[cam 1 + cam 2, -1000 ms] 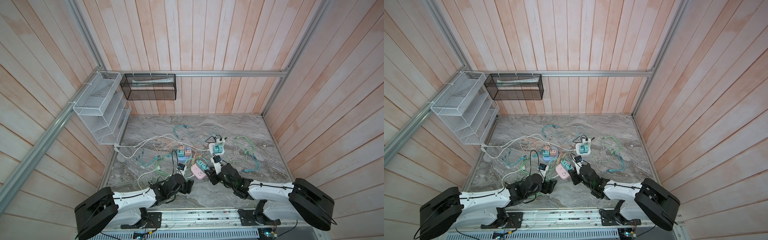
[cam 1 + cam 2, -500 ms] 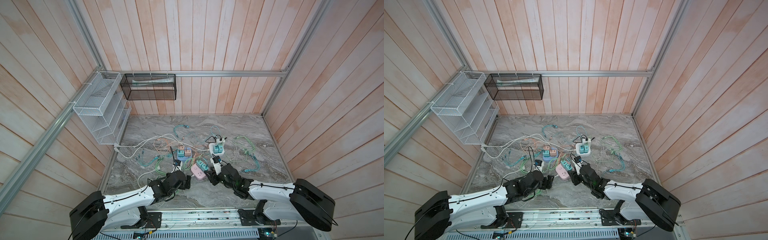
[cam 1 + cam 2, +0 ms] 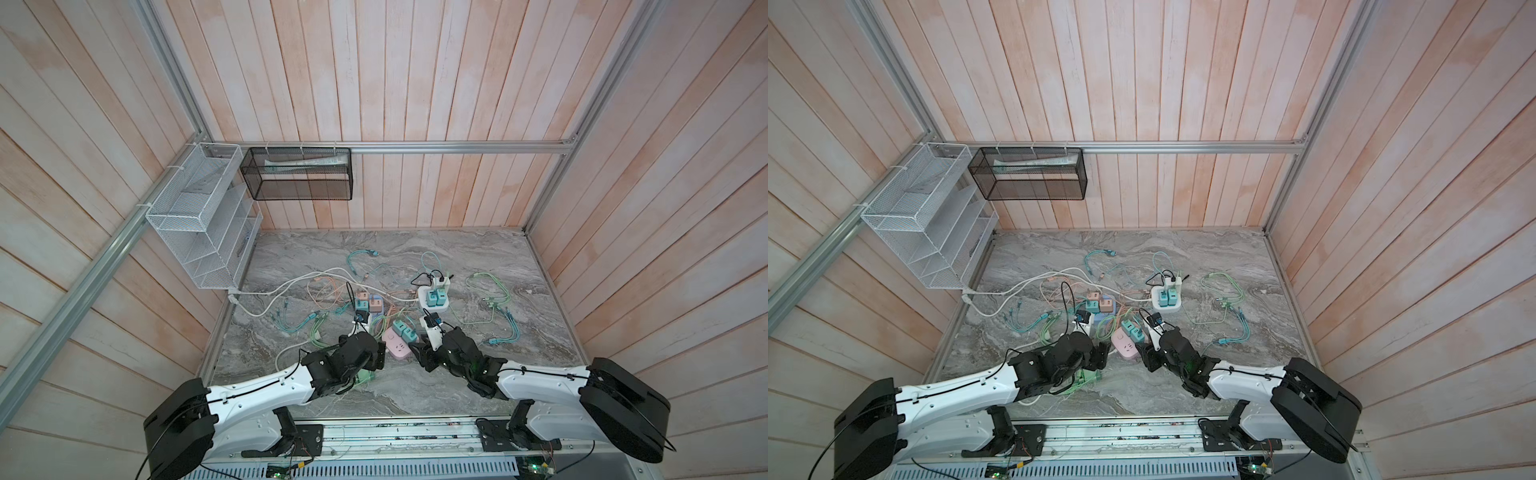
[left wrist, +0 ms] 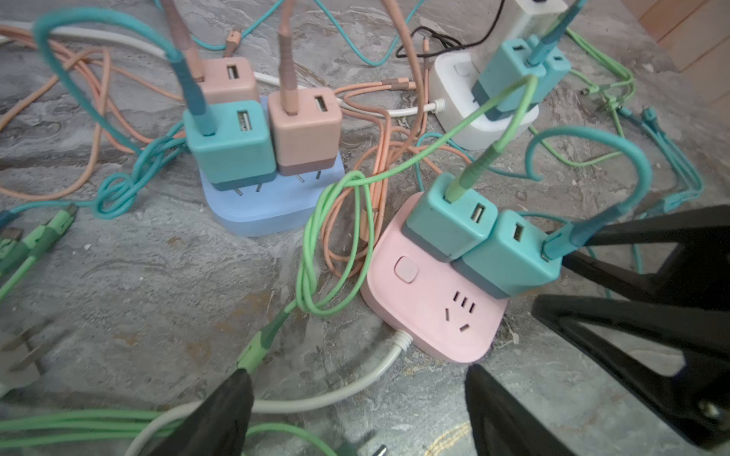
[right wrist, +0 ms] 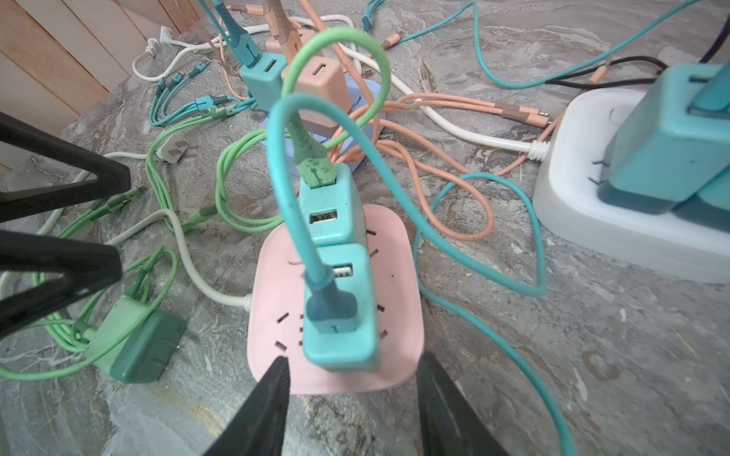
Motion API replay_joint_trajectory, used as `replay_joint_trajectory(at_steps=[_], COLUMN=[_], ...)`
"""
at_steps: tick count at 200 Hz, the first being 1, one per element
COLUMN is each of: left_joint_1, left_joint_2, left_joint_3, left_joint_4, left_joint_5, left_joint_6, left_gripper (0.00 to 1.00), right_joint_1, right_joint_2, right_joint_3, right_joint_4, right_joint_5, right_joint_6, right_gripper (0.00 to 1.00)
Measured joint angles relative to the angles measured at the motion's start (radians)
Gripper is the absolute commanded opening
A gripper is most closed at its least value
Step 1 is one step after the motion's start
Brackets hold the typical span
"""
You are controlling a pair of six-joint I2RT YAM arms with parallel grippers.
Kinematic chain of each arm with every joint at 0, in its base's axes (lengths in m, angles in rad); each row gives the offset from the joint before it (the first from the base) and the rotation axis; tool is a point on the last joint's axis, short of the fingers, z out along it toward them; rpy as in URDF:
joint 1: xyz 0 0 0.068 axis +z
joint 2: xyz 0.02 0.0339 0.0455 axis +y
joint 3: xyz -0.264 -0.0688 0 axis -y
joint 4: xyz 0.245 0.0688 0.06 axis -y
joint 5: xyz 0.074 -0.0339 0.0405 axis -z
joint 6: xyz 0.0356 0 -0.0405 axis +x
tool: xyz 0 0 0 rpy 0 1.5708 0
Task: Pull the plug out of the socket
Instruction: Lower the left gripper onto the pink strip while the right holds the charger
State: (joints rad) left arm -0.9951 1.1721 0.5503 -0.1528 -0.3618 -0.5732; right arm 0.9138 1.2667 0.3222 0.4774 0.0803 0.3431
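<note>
We find the nearer teal plug (image 5: 339,316) seated in the pink socket (image 5: 399,256); left jaws and right jaws open, empty. We advise gripping its body squarely, pulling straight out.

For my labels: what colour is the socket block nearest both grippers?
Pink. The socket block shows best in the right wrist view.

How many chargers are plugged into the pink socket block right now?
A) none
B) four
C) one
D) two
D: the right wrist view shows two on the pink socket block, the teal charger with the green lead and the teal charger with the teal lead, side by side.
</note>
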Motion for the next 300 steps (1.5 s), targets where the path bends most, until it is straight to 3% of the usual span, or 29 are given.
replay_joint_trajectory(at_steps=[63,100,194,300], left_joint_1=[0.000,0.012,0.066,0.066], left_joint_2=[0.174,0.249,0.316,0.374], left_joint_3=[0.052,0.057,0.057,0.077], left_joint_4=[0.109,0.175,0.233,0.265], left_joint_5=[0.087,0.123,0.172,0.175], left_joint_6=[0.074,0.085,0.103,0.095], left_gripper=[0.85,0.78,0.62,0.53], right_joint_1=[0.000,0.000,0.000,0.000], right_joint_2=[0.010,0.036,0.127,0.140], right_joint_3=[0.002,0.008,0.066,0.077], right_joint_4=[-0.010,-0.014,-0.006,-0.008], right_joint_5=[-0.001,-0.008,-0.017,-0.019], right_joint_6=[-0.007,-0.014,-0.039,-0.063], right_gripper=[0.50,0.51,0.49,0.40])
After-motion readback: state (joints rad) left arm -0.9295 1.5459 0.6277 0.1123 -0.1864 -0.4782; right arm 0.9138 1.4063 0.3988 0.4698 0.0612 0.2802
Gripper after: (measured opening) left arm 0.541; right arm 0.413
